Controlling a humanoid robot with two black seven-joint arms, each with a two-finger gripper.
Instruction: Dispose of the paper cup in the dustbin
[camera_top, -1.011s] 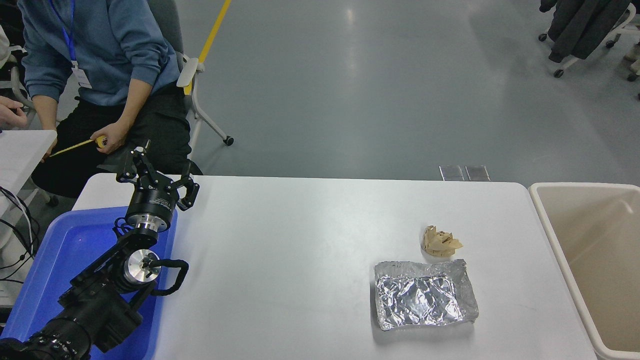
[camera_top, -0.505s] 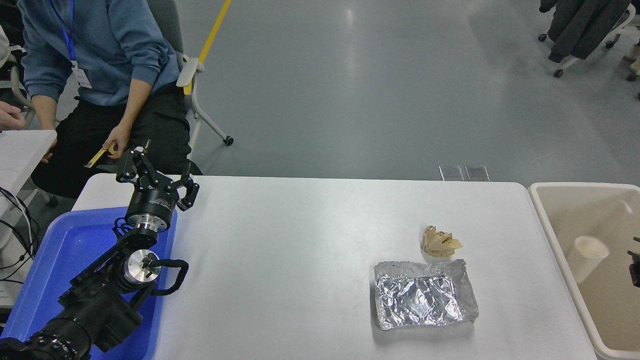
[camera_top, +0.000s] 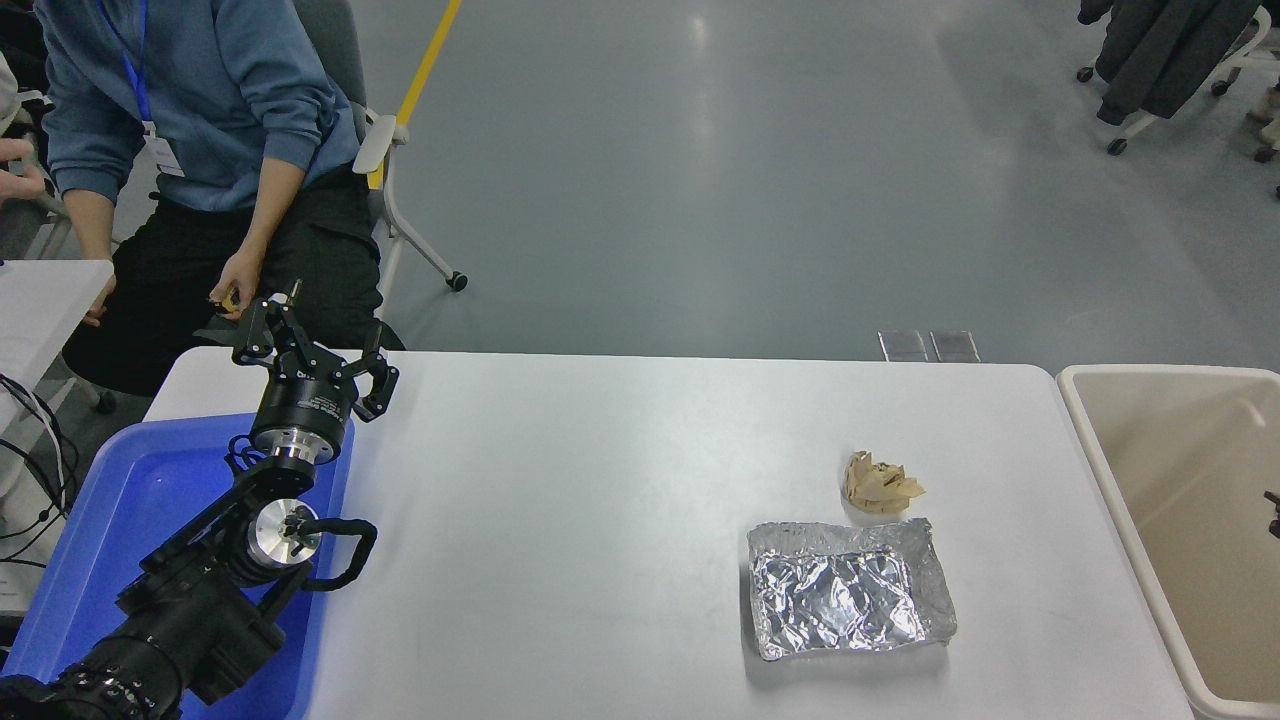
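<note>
While no paper cup shows in the dustbin (camera_top: 1100, 470), confirm its drop before withdrawing the right gripper (camera_top: 1272, 505), its fingers' state untellable; left gripper (camera_top: 315, 345) rests open, empty.

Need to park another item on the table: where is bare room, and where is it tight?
The widest bare stretch of the white table lies between the left tool over the blue tray and the foil tray. The far edge is bare too. It is tight where the brown paper wad sits just behind the foil tray, near the dustbin.
</note>
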